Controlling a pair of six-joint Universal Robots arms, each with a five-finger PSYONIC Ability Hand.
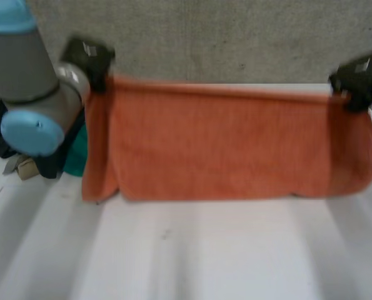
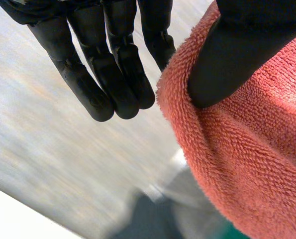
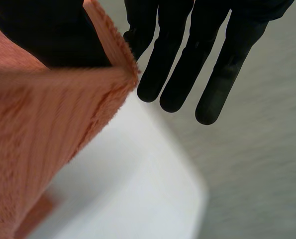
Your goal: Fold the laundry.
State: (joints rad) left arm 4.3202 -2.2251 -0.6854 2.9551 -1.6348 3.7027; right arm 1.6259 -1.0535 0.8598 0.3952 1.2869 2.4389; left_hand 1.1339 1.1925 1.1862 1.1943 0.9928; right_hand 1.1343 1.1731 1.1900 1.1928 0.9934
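Since the orange towel (image 1: 223, 144) is only pinched at its two top corners, a slip is the main worry imo. It's kept up by thumb pressure and not much else, so if it's tugged too taut or jerked, a corner could be lost and everything dumped on the table (image 1: 204, 256). The 9 o'clock end is bunched, so a crooked fold is likely too.

Towel is hung stretched out, lower edge down near the table.

- **Left hand** (image 1: 89, 59): clamped on the 10 o'clock corner.
- **Right hand** (image 1: 357, 78): clamped on the 2 o'clock corner.
- **Both wrist views:** a thumb (image 2: 232, 64) is pressed into the cloth, and most fingers (image 3: 190, 62) are left straight beside it.
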